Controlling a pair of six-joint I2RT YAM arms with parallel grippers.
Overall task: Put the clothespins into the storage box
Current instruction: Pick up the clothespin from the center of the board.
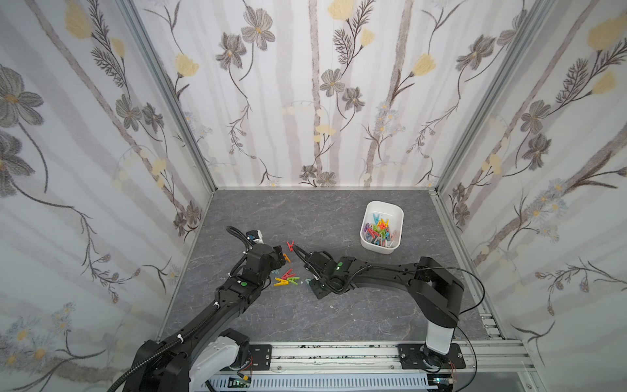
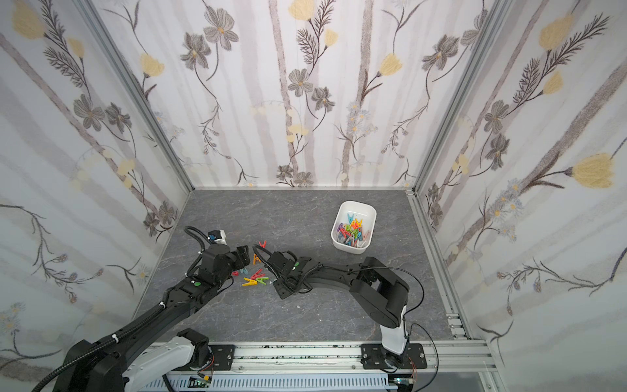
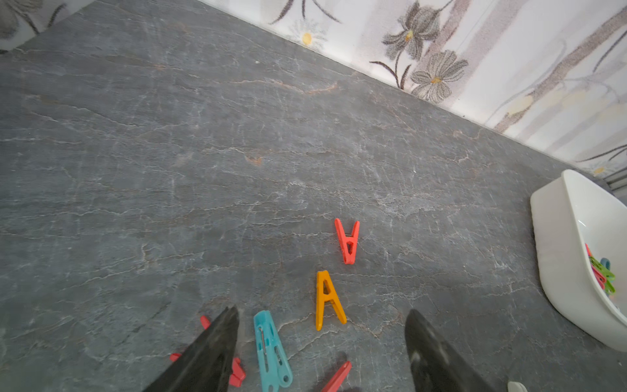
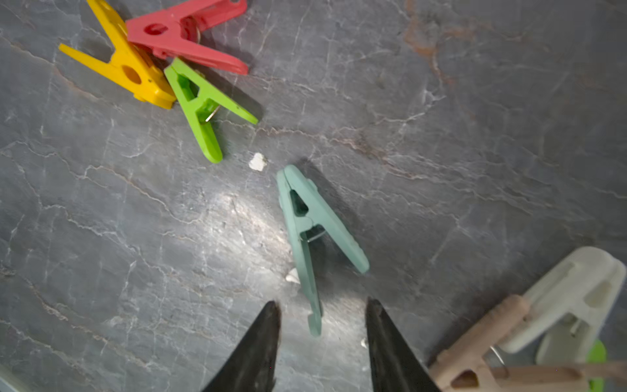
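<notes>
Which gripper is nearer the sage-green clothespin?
Right. The right gripper has its open fingertips either side of one leg of the sage-green clothespin; the left gripper sits apart, open by the orange clothespin.

The box (image 1: 379, 247) is sitting at the back right of the worktop (image 1: 339, 305), with pegs (image 1: 379, 230) heaped in it. Loose pegs (image 1: 286, 279) are lying clustered well to its front left, between the left gripper (image 3: 322, 310) and right gripper (image 4: 322, 302). Behind the cluster, a near peg (image 3: 327, 298) and a far peg (image 3: 347, 242) are lying apart, one behind the other. A single peg (image 4: 315, 230) is lying just ahead of the right gripper, three more pegs (image 4: 509, 315) touching beside it.
</notes>
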